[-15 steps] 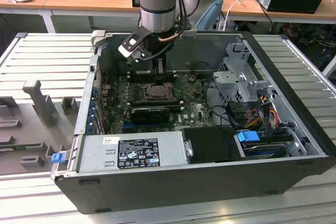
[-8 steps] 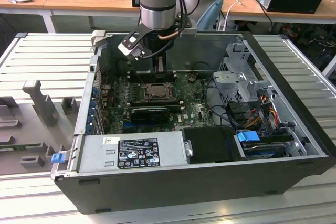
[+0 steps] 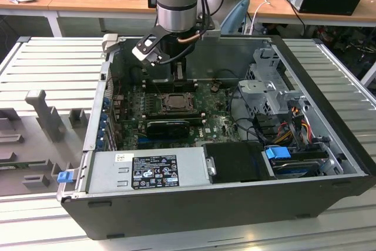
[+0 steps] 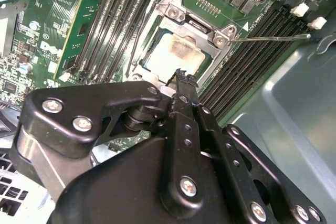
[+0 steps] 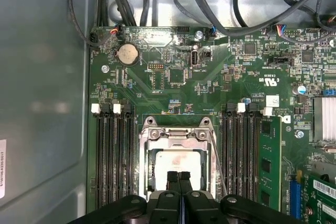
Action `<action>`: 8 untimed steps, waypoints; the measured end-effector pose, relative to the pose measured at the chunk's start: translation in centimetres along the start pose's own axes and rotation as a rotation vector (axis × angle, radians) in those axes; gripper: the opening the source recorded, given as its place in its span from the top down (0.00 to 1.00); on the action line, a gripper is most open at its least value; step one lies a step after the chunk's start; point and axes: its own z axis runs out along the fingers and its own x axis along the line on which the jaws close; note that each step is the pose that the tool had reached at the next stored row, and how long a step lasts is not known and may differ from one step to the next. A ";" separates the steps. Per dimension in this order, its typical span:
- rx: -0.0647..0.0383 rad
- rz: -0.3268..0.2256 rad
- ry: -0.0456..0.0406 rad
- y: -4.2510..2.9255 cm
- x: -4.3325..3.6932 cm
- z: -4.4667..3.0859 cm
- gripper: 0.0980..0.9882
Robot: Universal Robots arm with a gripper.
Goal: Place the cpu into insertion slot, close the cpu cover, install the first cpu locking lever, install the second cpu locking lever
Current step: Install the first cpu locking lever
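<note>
The cpu (image 5: 176, 162), with a dull silver top stained by paste, lies inside the insertion slot (image 5: 145, 182) on the green board. The cpu cover (image 5: 176, 136) lies flat over it, and the chip shows through its window. The cpu (image 4: 173, 53) and the cpu cover (image 4: 195, 24) also appear in the second wrist view. My gripper (image 5: 178, 177) is shut with nothing between its fingers, its tips just over the near edge of the chip. In the exterior view the gripper (image 3: 179, 76) hangs right above the insertion slot (image 3: 174, 101). A thin wire locking lever (image 5: 218, 163) slants away from one side of the socket; the lever (image 4: 270, 38) sticks out over the memory slots.
Black memory slots (image 5: 113, 156) flank the socket on both sides, and one green module (image 5: 270, 161) stands in a slot. Cables (image 5: 220, 3) run along the case wall beyond the board. A power supply (image 3: 150, 171) and drive bays (image 3: 273, 89) fill the case (image 3: 329, 86) around the board.
</note>
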 end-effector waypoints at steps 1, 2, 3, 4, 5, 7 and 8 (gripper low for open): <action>0.000 0.000 0.0002 0.00 0.00 -0.07 0.99; 0.000 0.000 0.0001 0.01 0.00 -0.13 0.99; 0.000 0.000 0.0001 0.01 0.00 -0.16 0.99; 0.000 0.000 0.0002 0.01 0.00 -0.17 0.99; 0.000 0.000 0.0001 0.01 0.00 -0.19 0.99; 0.000 0.000 0.0001 0.01 0.01 -0.24 0.99; 0.000 0.000 0.0000 0.01 0.01 -0.26 0.99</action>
